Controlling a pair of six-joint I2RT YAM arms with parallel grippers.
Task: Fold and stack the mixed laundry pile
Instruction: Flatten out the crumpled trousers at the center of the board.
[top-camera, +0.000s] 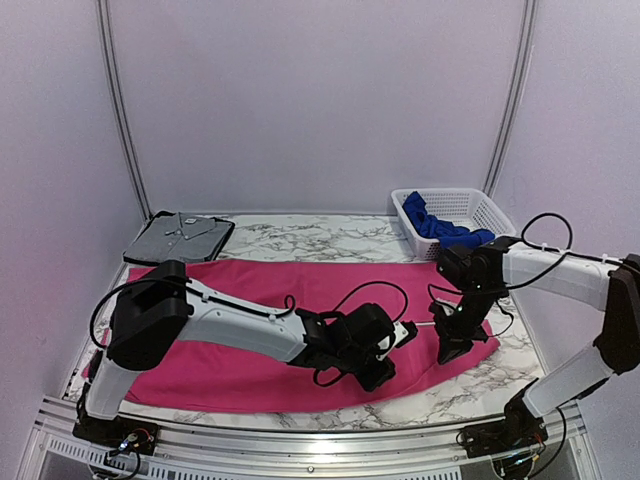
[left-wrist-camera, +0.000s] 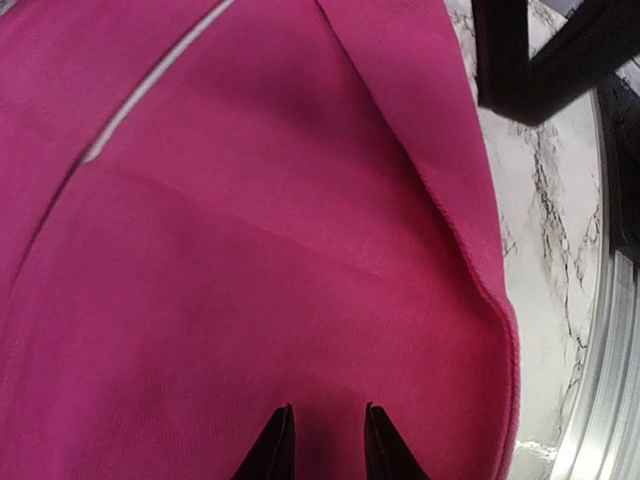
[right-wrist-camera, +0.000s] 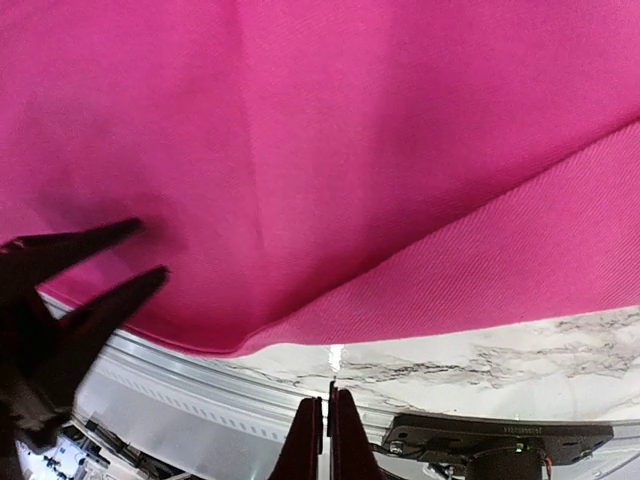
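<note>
The large magenta-pink garment (top-camera: 300, 300) lies spread flat over most of the table. Its right hem (left-wrist-camera: 470, 250) lifts slightly off the marble. My left gripper (top-camera: 383, 373) reaches across to the garment's near right part, and its fingertips (left-wrist-camera: 283, 415) stand a little apart, open just over the cloth (left-wrist-camera: 250, 250) with nothing between them. My right gripper (top-camera: 452, 348) points down at the garment's right end. It is shut (right-wrist-camera: 326, 400) above bare marble, just off the pink edge (right-wrist-camera: 300, 325), holding nothing. The royal blue garment (top-camera: 438, 226) lies bunched in the basket.
A white mesh basket (top-camera: 478, 205) stands at the back right. At the back left, a dark tray (top-camera: 148, 228) holds a folded grey shirt (top-camera: 180, 238). A metal rail (top-camera: 300, 425) runs along the near table edge. Marble (top-camera: 320, 238) shows behind the garment.
</note>
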